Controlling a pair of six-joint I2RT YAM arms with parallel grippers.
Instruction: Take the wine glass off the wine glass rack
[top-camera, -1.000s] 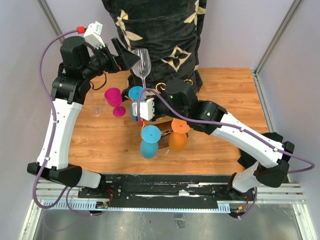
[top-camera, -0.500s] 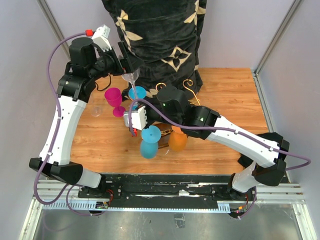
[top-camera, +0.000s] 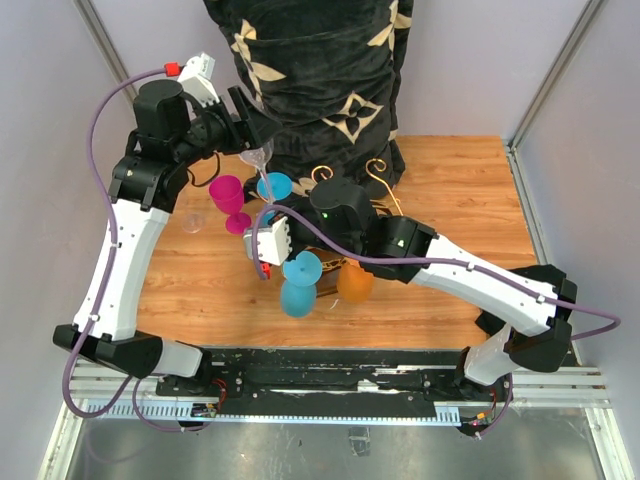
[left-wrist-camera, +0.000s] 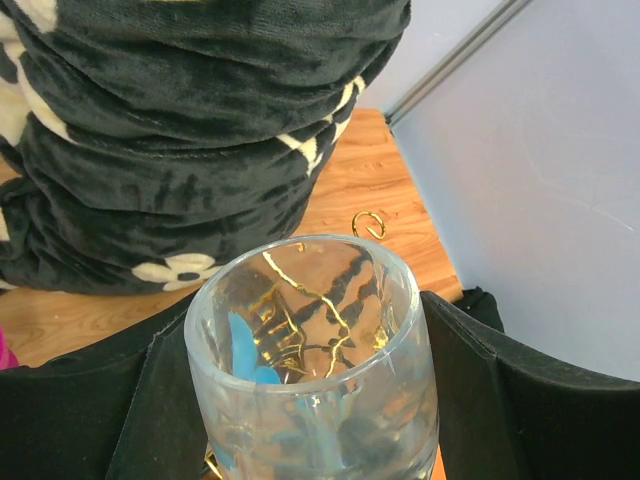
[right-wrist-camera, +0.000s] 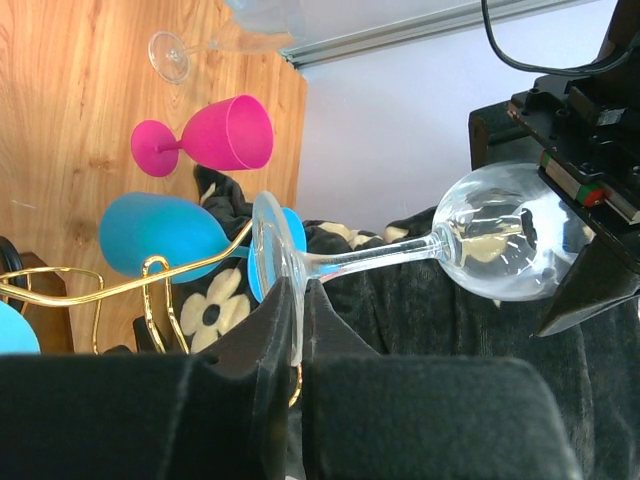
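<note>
A clear wine glass (right-wrist-camera: 490, 240) lies tilted in the air behind the gold wire wine glass rack (top-camera: 378, 170). My right gripper (right-wrist-camera: 300, 310) is shut on the edge of its round foot (right-wrist-camera: 268, 245). In the left wrist view the glass's bowl (left-wrist-camera: 310, 370) fills the gap of my left gripper (left-wrist-camera: 315, 410), with a black finger (left-wrist-camera: 530, 400) pressed against each side. From the top view the glass (top-camera: 262, 158) spans the two grippers, left gripper (top-camera: 250, 135) above it. The right arm hides the rack's base.
A magenta glass (top-camera: 229, 200) stands on the wooden table (top-camera: 450, 180), and a clear glass (top-camera: 192, 222) stands beside it. Blue glasses (top-camera: 299, 283) and an orange one (top-camera: 355, 282) hang on the rack. A black flowered blanket (top-camera: 320, 70) rises behind.
The right arm swung left and brought the upright glass over, bowl into the left gripper's jaws. Those jaws have narrowed onto the bowl.
</note>
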